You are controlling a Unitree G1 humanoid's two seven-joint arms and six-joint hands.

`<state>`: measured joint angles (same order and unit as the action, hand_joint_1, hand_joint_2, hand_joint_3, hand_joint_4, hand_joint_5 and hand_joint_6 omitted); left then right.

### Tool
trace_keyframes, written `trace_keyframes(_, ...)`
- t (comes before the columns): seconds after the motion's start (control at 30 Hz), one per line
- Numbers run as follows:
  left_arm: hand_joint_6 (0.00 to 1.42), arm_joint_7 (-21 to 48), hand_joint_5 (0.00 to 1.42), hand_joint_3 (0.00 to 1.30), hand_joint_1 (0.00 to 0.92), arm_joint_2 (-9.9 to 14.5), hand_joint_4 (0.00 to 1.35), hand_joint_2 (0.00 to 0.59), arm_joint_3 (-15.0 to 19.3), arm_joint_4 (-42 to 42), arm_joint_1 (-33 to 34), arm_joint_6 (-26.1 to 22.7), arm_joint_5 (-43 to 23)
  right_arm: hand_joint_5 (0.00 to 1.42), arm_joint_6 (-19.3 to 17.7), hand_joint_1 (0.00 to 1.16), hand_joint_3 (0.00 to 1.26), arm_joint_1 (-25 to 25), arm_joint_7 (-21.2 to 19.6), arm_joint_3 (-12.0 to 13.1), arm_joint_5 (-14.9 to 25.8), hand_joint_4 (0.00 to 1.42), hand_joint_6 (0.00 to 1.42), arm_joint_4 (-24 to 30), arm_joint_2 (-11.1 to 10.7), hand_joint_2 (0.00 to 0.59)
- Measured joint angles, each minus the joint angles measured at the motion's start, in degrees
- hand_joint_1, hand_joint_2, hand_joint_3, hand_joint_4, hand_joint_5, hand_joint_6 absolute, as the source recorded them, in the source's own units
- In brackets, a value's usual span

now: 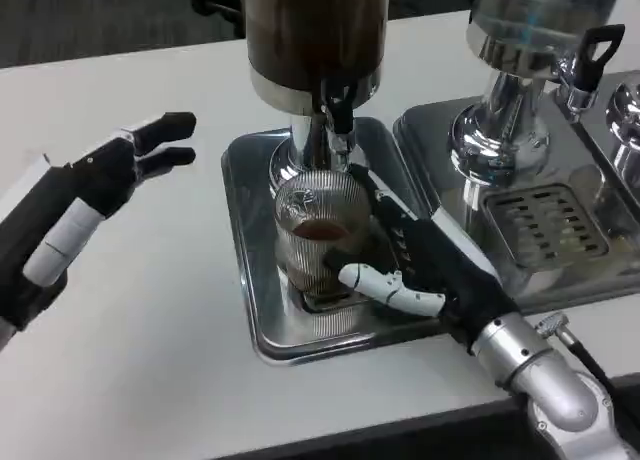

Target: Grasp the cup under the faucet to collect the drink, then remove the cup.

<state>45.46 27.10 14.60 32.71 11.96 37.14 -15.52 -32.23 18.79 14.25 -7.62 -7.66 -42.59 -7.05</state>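
Item: cup (318,232), one, clear ribbed glass, standing upright on the steel drip tray (250,310) directly beneath the faucet (338,115) of the dark drink dispenser (315,30). Brown liquid lies partway up inside it.

Handling, as judged: rigid, breakable, probably slick where wet; ribbing should help the hold. Light in itself, heavier with the drink and liable to slop if tipped. Best taken round the middle of the wall, kept level.

Right hand (415,270): one, open about the cup's right side, one white finger across its lower front, the dark fingers behind; it does not yet grip the glass.

Left hand (85,215): one, above the white surface (150,380), well apart from the tray, fingers extended and apart, holding nothing.

Dispensers: three counted, the second (520,40) at right on its own tray with a slotted grille (545,220)
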Motion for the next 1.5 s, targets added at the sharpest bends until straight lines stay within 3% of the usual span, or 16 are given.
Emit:
trace_keyframes(0.4, 0.14, 0.0, 0.21, 0.24, 0.000, 0.1, 0.17, 0.100, 0.0, 0.0, 0.0, 0.0, 0.1, 0.00, -0.9, 0.58, 0.00, 0.0, -7.7, -2.3, -6.5, 0.00, 0.00, 0.0, 0.2, 0.209)
trace_keyframes(0.7, 0.14, 0.0, 0.22, 0.26, 0.000, 1.4, 0.18, 0.100, 0.0, 0.0, -0.2, -0.2, 0.4, 0.00, -1.3, 0.59, 0.00, 1.3, -10.9, -3.6, -7.3, 0.00, 0.00, -3.0, 1.9, 0.210)
trace_keyframes(1.0, 0.14, 0.0, 0.22, 0.26, 0.000, 2.0, 0.18, 0.105, 0.0, 0.0, -0.7, -0.8, 0.6, 0.00, -2.9, 0.59, 0.00, 4.0, -16.6, -4.3, -8.8, 0.00, 0.00, -8.8, 4.4, 0.210)
trace_keyframes(1.23, 0.14, 0.0, 0.23, 0.27, 0.000, 2.7, 0.19, 0.108, 0.1, 0.0, -1.2, -1.3, 0.6, 0.00, -4.3, 0.58, 0.00, 5.9, -17.9, -4.7, -9.3, 0.00, 0.00, -12.1, 5.0, 0.207)
trace_keyframes(1.37, 0.14, -0.1, 0.24, 0.27, 0.000, 3.2, 0.20, 0.108, 0.1, 0.0, -1.7, -1.4, 0.6, 0.02, -5.4, 0.60, 0.00, 6.6, -19.1, -4.7, -9.5, 0.00, 0.09, -13.9, 5.5, 0.209)
trace_keyframes(1.5, 0.15, -0.3, 0.25, 0.29, 0.000, 3.4, 0.22, 0.106, 0.1, 0.0, -1.9, -1.4, 0.6, 0.16, -6.0, 0.64, 0.00, 7.1, -22.0, -4.8, -10.4, 0.04, 0.26, -15.2, 6.3, 0.210)
